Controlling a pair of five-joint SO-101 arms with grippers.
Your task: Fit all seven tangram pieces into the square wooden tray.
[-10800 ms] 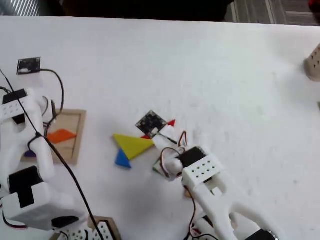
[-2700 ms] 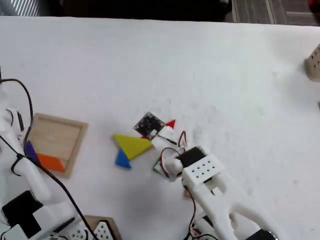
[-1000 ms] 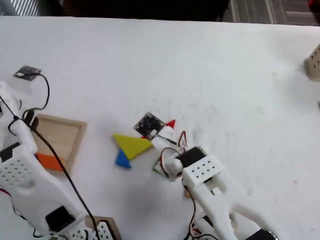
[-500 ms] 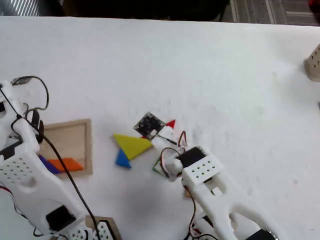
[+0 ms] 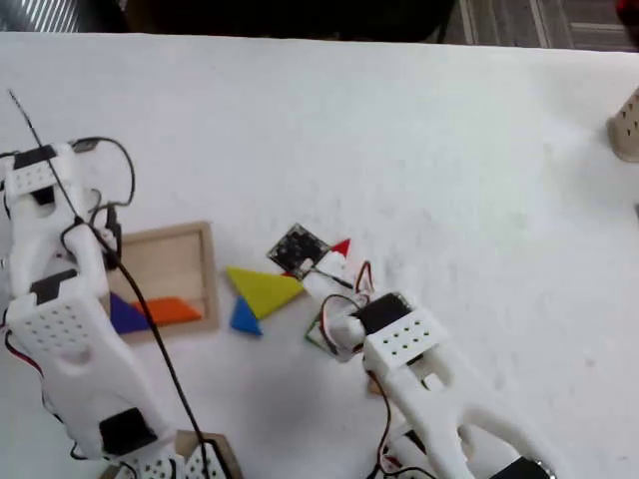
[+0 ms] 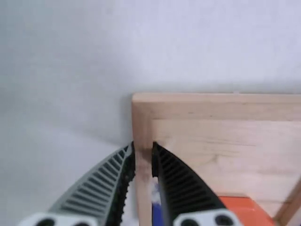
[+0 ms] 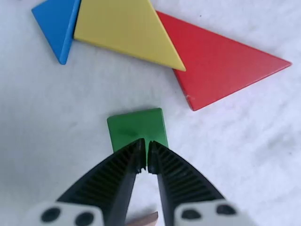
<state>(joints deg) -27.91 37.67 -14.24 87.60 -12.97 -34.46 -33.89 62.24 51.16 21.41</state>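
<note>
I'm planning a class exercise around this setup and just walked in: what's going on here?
The left gripper pinches a wall of the wooden tray, which holds an orange piece and a purple piece. The right gripper is shut, tips at the green square. The yellow triangle, blue triangle and red triangle lie loose beside it.

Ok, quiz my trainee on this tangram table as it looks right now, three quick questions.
1. Fill in: the ___ triangle lies between the flat blue triangle and the flat red triangle.
2. The fingers of the left gripper clamp: A the rim of the square wooden tray; B the red triangle; C the blue triangle.
3. True or false: the flat green square lies inside the tray.
Key: 1 yellow triangle; 2 A; 3 false.
</note>
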